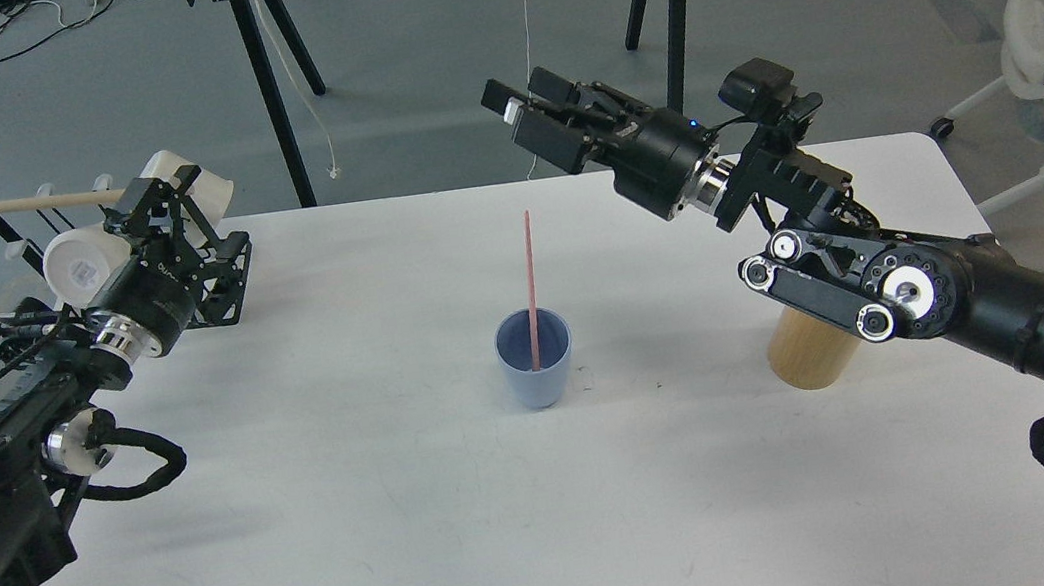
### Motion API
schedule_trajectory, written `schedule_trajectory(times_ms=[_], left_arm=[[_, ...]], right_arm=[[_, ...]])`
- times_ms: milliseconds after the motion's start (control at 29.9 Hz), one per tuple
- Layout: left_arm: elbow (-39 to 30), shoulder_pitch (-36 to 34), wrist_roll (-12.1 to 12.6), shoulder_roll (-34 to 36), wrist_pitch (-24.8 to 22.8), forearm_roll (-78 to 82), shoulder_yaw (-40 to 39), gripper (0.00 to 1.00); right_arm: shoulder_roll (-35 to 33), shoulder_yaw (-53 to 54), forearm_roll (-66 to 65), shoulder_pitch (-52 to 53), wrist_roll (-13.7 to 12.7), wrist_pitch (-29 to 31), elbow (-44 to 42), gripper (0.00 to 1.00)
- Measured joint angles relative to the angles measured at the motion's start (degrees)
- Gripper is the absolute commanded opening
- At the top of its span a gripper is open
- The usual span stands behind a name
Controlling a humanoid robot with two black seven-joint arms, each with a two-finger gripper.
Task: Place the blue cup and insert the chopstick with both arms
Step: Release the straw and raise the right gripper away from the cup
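Tabletop (360, 516) centre: cup (535, 357) standing upright, holding chopstick (532, 292); we are reading right hand (528, 121) released, left hand (157, 205) unclear.

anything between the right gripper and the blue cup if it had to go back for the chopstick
Nothing visible does. The right gripper hangs above the table's far edge, and only bare white table lies between it and the blue cup. The pink chopstick already stands in the cup. The tan wooden cylinder sits off right, under the forearm.

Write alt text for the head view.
A pink chopstick stands in a blue cup on a white table. Two black arms flank it, holding nothing; a tan wooden cylinder sits behind the right arm.
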Motion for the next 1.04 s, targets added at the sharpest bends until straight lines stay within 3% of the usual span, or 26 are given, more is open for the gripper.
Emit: schedule_trajectory(times_ms=[167,267,368,468,535,1036], left_arm=[[-0.1,-1.1,0.0,-0.1,0.0,0.0,-0.2,0.97],[0.0,-1.6,0.0,-0.1,0.0,0.0,-0.1,0.97],[0.0,-2.0,0.0,0.1,0.0,0.0,0.0,0.97],[-0.1,-2.2,0.0,0.6,0.0,0.0,-0.3,0.97],[0.0,-2.2,0.0,0.7,0.0,-0.2,-0.6,0.97],[-0.1,-2.2,0.0,0.0,0.0,-0.4,-1.7,0.97]], right_arm=[[-3.6,5.3,20.6,-0.2,0.0,3.3,0.0,0.92],[-8.5,5.5,37.2,-1.7,0.0,9.9,1.5,0.93],[-11.9,5.9,51.1,-5.4,0.0,22.4,3.2,0.95],[-15.0,7.3,57.9,-8.5,0.0,38.5,3.2,0.97],[-15.8,7.6,59.5,-10.1,0.0,43.6,2.9,0.99],[-14.9,13.1,62.9,-12.5,0.0,45.9,-2.3,0.99]])
